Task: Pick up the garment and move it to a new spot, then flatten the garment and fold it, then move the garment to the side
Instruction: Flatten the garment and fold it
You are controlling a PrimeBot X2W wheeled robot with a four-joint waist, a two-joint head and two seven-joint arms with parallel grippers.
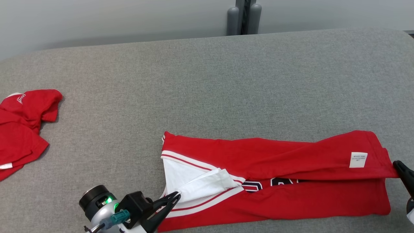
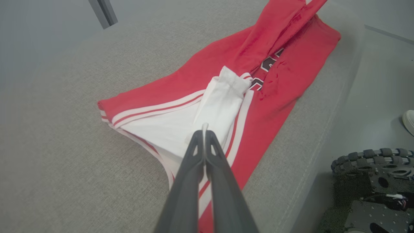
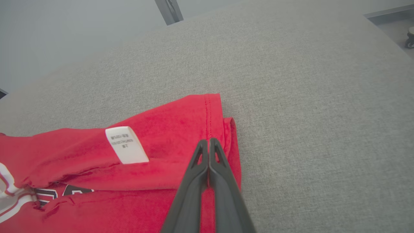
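Red garment (image 1: pixel 275 161) is lying on the grey table (image 1: pixel 226 81), near the front edge and right of centre, with its long axis running left to right. Its far half is lying folded over the near half. Dark lettering is peeking out between the two layers. A white care label (image 1: pixel 358 160) is facing up near the right end. A white sleeve (image 1: pixel 203 184) is lying across the striped neck end on the left.

Left gripper (image 1: pixel 176 195) is reaching in from the bottom-left, held well above the table, fingers pointing up and right at the sleeve. The wrist housing (image 1: pixel 103 202) behind it is showing a green light. In the left wrist view the left gripper (image 2: pixel 204 132) is pressing its fingers together with a sliver of white cloth caught at the tips, so it is clamped on the garment at the sleeve edge.

Right gripper (image 1: pixel 396 164) is poking in from the right edge of the head view, tip touching the right hem of the folded top layer. In the right wrist view the right gripper (image 3: pixel 209 140) is angling down over that hem with its fingers fully together. It may be pinching the hem, but no cloth is showing between the tips, so I cannot tell.

A second red garment (image 1: pixel 22 126) is lying crumpled at the table's far left, well apart.
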